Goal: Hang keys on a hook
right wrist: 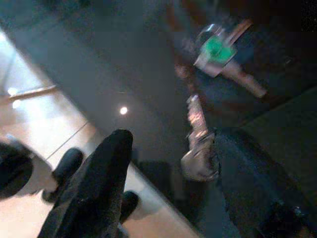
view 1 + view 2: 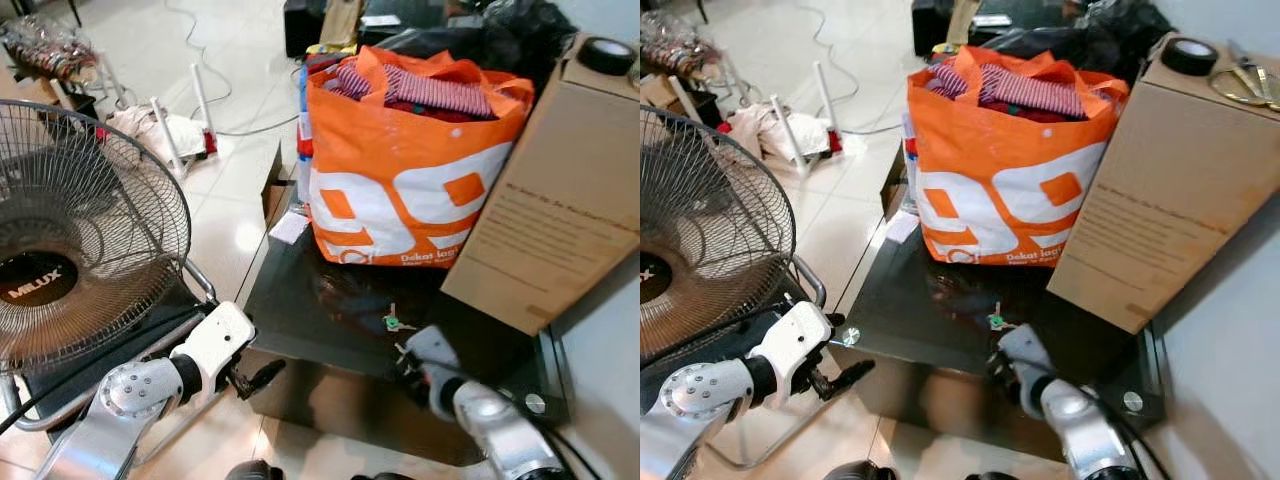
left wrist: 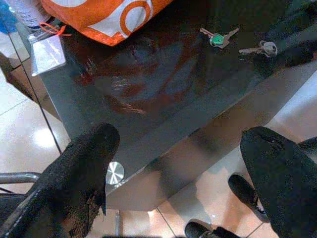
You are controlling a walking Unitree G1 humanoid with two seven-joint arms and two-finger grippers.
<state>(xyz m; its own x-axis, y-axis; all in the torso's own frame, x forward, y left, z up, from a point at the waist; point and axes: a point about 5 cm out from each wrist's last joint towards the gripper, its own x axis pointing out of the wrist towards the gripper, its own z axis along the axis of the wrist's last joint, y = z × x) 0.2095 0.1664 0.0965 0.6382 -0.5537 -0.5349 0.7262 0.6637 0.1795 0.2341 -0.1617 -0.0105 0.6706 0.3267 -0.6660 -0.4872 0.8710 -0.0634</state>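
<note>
orange bag (image 2: 405, 170), fan (image 2: 70, 235), cardboard box (image 2: 555, 190)

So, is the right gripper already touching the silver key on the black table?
Cannot tell. In the right wrist view the silver key lies against one finger of the open right gripper, but blur hides whether they meet.

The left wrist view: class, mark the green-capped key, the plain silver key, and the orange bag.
Green-capped key (image 3: 216, 38), left wrist view, on its green cap.
Plain silver key (image 3: 259, 49), left wrist view, near its head.
Orange bag (image 3: 106, 15), left wrist view, on its printed side.
</note>
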